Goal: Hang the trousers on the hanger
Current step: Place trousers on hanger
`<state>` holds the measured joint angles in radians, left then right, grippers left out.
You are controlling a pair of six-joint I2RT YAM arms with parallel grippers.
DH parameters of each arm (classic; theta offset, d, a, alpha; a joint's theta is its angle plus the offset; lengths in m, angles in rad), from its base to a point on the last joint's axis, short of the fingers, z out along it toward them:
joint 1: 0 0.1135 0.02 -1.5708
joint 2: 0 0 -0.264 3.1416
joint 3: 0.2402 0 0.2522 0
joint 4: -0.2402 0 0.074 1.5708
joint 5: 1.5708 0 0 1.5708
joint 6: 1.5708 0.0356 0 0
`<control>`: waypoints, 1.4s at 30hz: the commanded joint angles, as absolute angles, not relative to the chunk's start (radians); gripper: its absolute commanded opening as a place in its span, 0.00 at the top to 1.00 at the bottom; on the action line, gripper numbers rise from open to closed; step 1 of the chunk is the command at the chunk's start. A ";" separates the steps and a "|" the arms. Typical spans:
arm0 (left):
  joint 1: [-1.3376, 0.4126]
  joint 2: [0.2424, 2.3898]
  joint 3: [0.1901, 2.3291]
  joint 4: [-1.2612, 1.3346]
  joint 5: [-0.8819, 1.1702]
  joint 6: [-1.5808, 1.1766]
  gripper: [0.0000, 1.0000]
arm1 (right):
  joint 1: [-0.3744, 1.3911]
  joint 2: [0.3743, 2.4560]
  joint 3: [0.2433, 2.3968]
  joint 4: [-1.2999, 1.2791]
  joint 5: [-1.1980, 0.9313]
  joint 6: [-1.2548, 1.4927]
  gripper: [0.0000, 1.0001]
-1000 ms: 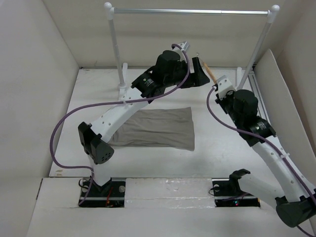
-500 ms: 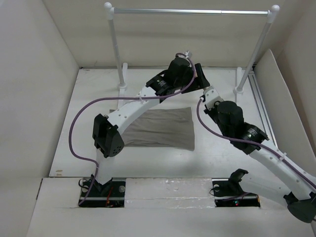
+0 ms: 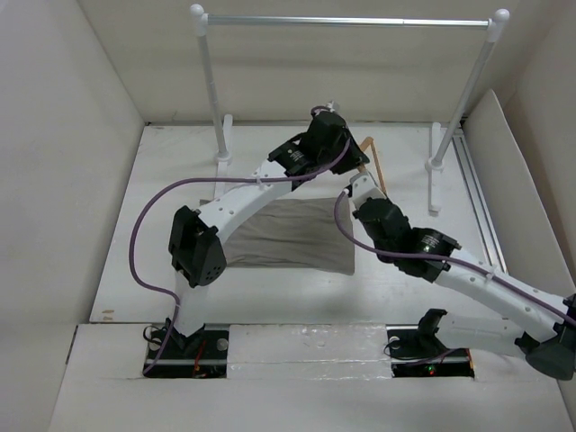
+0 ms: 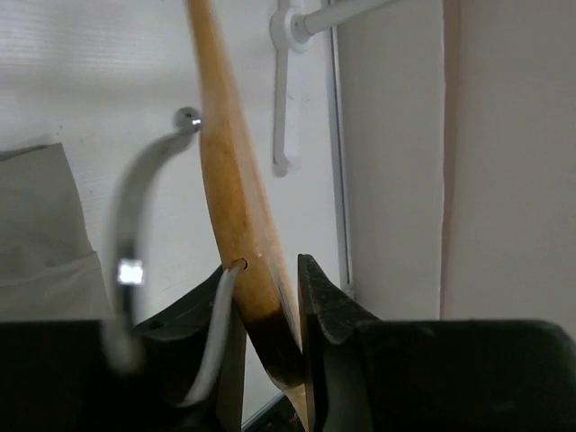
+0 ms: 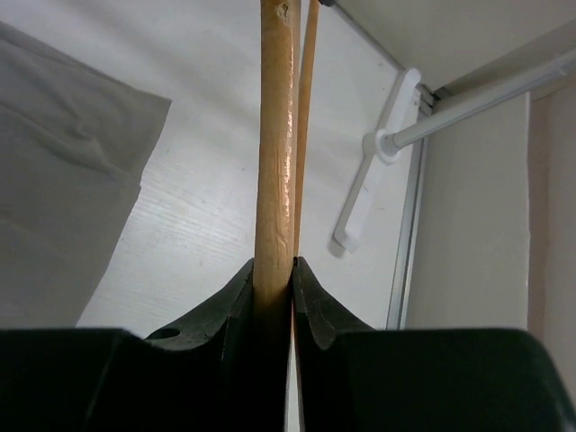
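One hanger (image 3: pixel 374 164) was held by both arms just beyond the far right corner of the one pair of trousers (image 3: pixel 288 236), which lay flat on the table (image 3: pixel 180 180). The left jaws were closed narrowly on the hanger's wood beside its single metal hook (image 4: pixel 135 207). The right jaws were pinched tight on another wooden part. One rail (image 3: pixel 346 20) on two posts stood behind.
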<state>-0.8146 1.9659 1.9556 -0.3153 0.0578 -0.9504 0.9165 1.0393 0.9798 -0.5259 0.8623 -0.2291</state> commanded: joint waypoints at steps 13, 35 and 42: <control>-0.805 1.821 1.559 -0.052 0.172 -0.925 1.00 | 0.680 0.629 0.842 -0.597 0.169 -0.189 0.05; -0.844 1.787 1.120 0.231 -0.044 -1.025 1.00 | 0.336 1.116 0.674 -0.102 -0.432 -0.112 0.79; -0.844 1.851 1.086 0.285 -0.061 -1.043 1.00 | 0.318 1.325 0.669 0.076 -0.416 -0.091 0.72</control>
<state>-0.8471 1.8214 1.1187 0.2962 -0.0189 -1.0145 0.3264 1.2812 0.6701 -0.0940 -0.3904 -0.1123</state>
